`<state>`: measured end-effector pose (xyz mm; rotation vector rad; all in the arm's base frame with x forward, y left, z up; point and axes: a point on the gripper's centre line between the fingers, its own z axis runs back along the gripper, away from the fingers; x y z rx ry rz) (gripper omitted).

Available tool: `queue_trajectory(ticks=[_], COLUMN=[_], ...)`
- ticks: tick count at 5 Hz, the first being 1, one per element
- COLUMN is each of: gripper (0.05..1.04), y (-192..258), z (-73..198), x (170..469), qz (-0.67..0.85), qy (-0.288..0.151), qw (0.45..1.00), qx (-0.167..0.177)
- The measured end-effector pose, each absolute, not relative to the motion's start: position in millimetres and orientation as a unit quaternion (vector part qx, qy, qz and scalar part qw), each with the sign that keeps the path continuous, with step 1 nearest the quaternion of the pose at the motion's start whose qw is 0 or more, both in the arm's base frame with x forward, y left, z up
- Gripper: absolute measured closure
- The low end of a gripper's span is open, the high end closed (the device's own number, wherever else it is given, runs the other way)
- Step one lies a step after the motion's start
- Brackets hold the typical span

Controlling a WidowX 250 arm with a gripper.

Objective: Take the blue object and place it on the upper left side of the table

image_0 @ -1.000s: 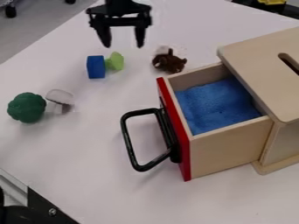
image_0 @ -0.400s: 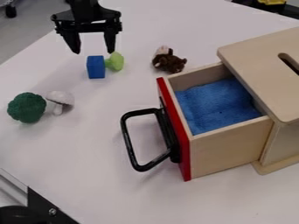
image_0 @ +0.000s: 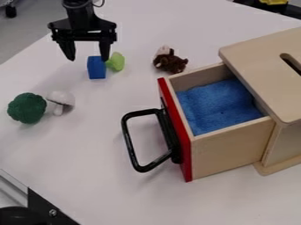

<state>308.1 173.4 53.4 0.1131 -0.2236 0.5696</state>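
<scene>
End effector (image_0: pixel 88 59) spread wide and empty, the blue block (image_0: pixel 96 69) just below its fingertips. Likely light and stiff, the block should suit a pinch across 2 opposite upright faces, clear of the lime-green toy (image_0: pixel 116 62) near the same fingertips.

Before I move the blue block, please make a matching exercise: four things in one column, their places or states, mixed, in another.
1. blue block
2. white mushroom
3. blue cloth
4. gripper

A. in the open drawer
B. fingers apart
C. next to the light green piece
D. next to the dark green toy

Pairs: 1-C; 2-D; 3-A; 4-B
</scene>
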Motion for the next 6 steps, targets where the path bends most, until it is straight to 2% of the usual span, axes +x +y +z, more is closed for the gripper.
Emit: queue_trajectory(ticks=[2,3,4,5,6], gripper=[0.084,0.084,0.134,0.420,0.489], y=[178.7,173.2,167.7,166.7,170.7], z=[27.4,20.2,11.7,7.7,7.6], x=[313.9,319.3,319.3,321.8,321.9], qz=[0.279,0.269,0.263,0.253,0.255], qy=[-0.085,-0.079,-0.069,-0.071,-0.078], qw=[0.955,0.959,0.962,0.965,0.963], qx=[0.057,0.033,0.016,0.022,0.037])
